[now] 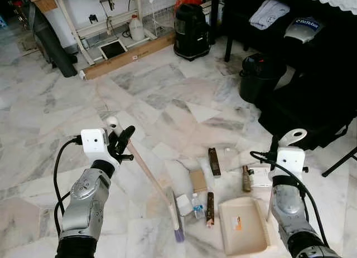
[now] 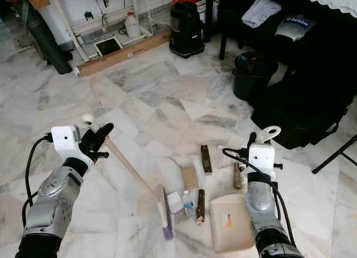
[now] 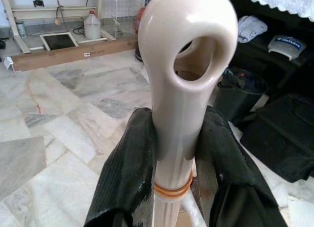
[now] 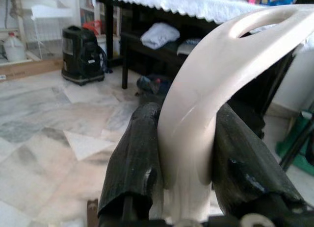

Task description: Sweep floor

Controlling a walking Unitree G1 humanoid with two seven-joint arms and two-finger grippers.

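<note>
Daylight is reflecting off the marble floor (image 1: 167,96); a black vacuum cleaner (image 1: 191,30) is standing beside dark furniture (image 1: 312,63).

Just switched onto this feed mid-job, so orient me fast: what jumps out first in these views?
The left gripper is shut on the broom handle, whose brush head rests on the marble floor beside a small box and bottle. The right gripper is shut on the dustpan handle, with the dustpan flat on the floor. Scattered litter lies between the two tools.
</note>
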